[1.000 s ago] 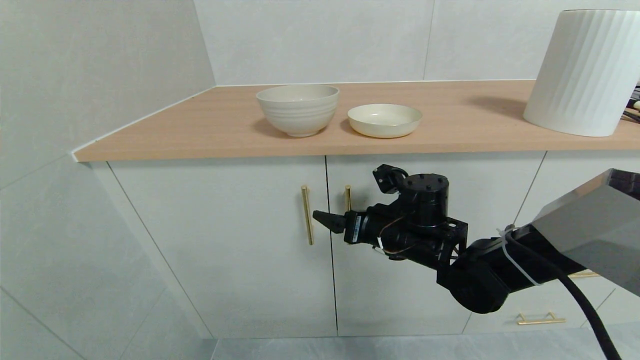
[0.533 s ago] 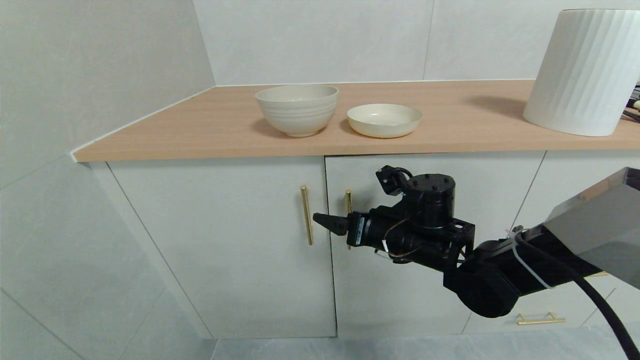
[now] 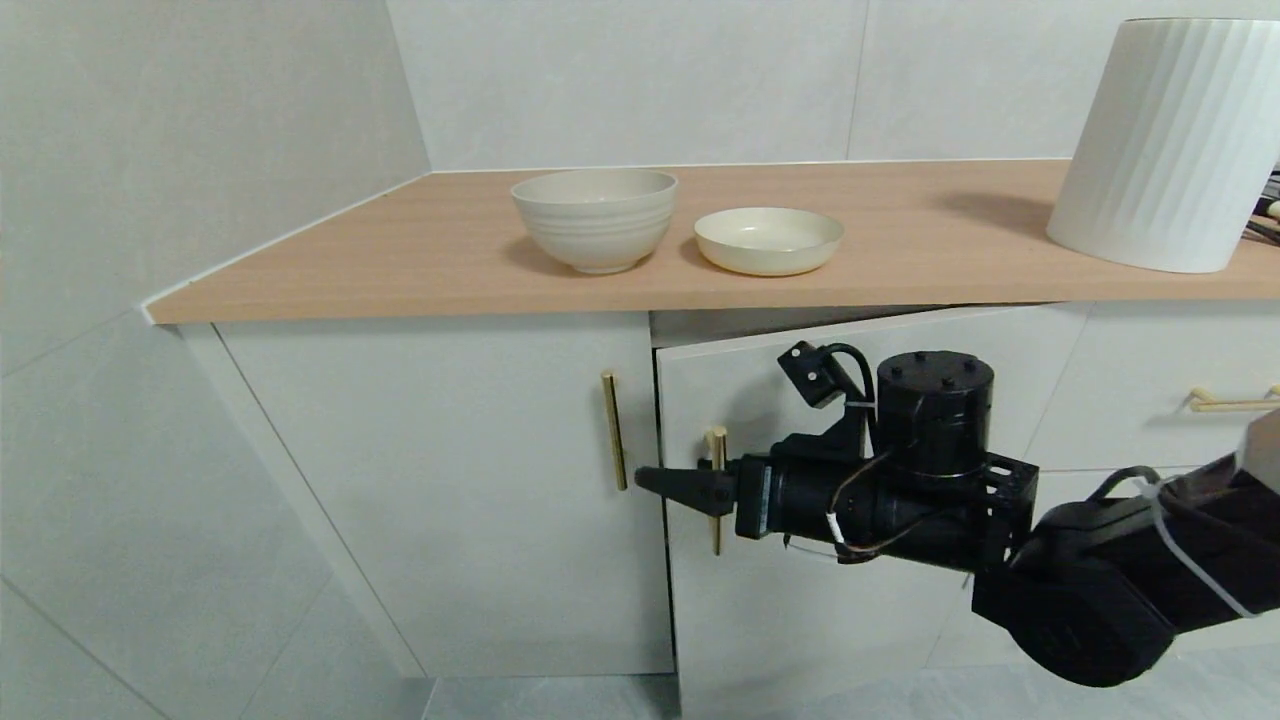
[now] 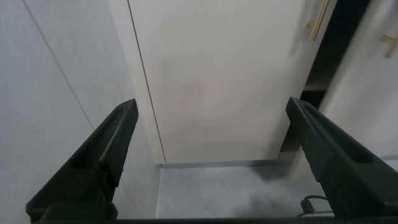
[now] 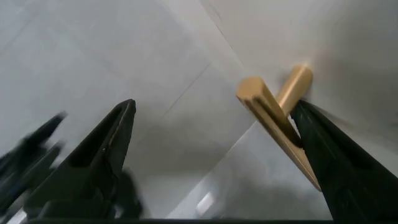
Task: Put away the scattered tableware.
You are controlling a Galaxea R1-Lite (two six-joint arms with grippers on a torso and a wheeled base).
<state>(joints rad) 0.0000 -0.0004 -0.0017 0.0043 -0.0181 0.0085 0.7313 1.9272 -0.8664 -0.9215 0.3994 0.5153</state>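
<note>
A deep cream bowl (image 3: 596, 215) and a shallow cream dish (image 3: 768, 238) stand side by side on the wooden countertop (image 3: 450, 260). Below them, my right gripper (image 3: 682, 486) is at the brass handle (image 3: 716, 470) of the right cabinet door (image 3: 800, 610), which stands partly swung out. In the right wrist view the gripper (image 5: 211, 109) is open, and the handle (image 5: 273, 115) lies against one finger (image 5: 329, 162). My left gripper (image 4: 211, 106) is open and holds nothing; it faces the lower cabinet front and the floor.
The left cabinet door (image 3: 450, 480) is closed, with its own brass handle (image 3: 613, 428). A tall white ribbed container (image 3: 1170, 140) stands at the counter's right end. A drawer handle (image 3: 1230, 400) shows at the right. Tiled walls close in the left side.
The right cabinet door has swung outward, with a dark gap now under the countertop. My right arm has drawn back, with the handle still at its fingers.
</note>
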